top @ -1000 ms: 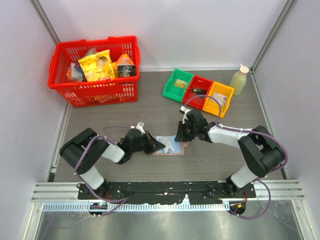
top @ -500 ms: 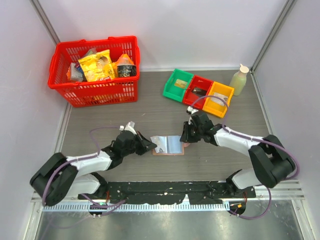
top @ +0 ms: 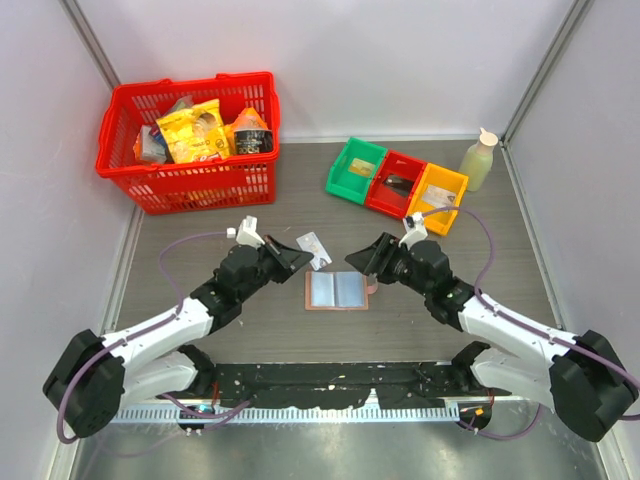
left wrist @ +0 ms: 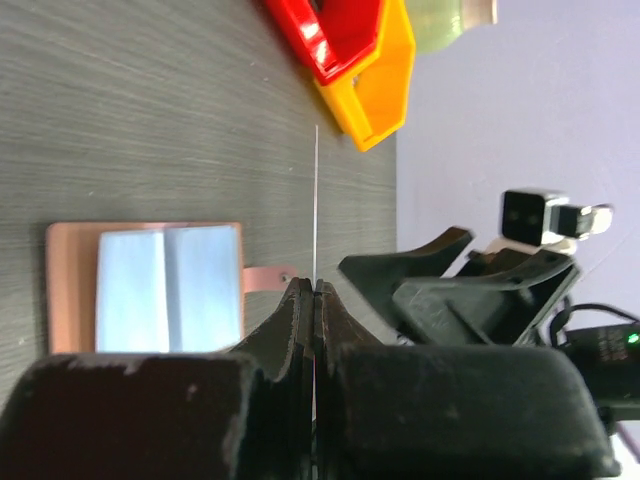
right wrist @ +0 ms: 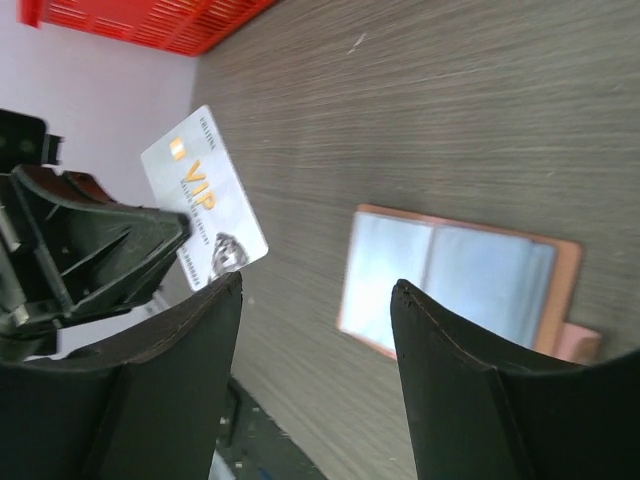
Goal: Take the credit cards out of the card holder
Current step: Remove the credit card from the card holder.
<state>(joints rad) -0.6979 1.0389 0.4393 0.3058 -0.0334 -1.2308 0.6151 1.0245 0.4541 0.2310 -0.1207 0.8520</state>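
The card holder [top: 338, 290] lies open flat on the table, pinkish-tan with pale blue lining [left wrist: 170, 290] and a small snap tab [left wrist: 265, 277]. My left gripper [top: 300, 257] is shut on a pale credit card [top: 314, 246] and holds it in the air, up and to the left of the holder. In the left wrist view the card [left wrist: 316, 200] shows edge-on as a thin white line between the closed fingers. In the right wrist view the card [right wrist: 205, 200] reads "VIP". My right gripper [top: 365, 262] hangs open and empty above the holder's [right wrist: 455, 280] right end.
A red basket [top: 190, 140] of snack packs stands at the back left. Green, red and yellow bins [top: 398, 183] sit at the back right, with a pale green bottle [top: 479, 160] beside them. Walls close in both sides.
My left gripper has drawn the card out of the holder and lifted it back and left. My right gripper has let go of the holder's right edge, opened wide and risen.
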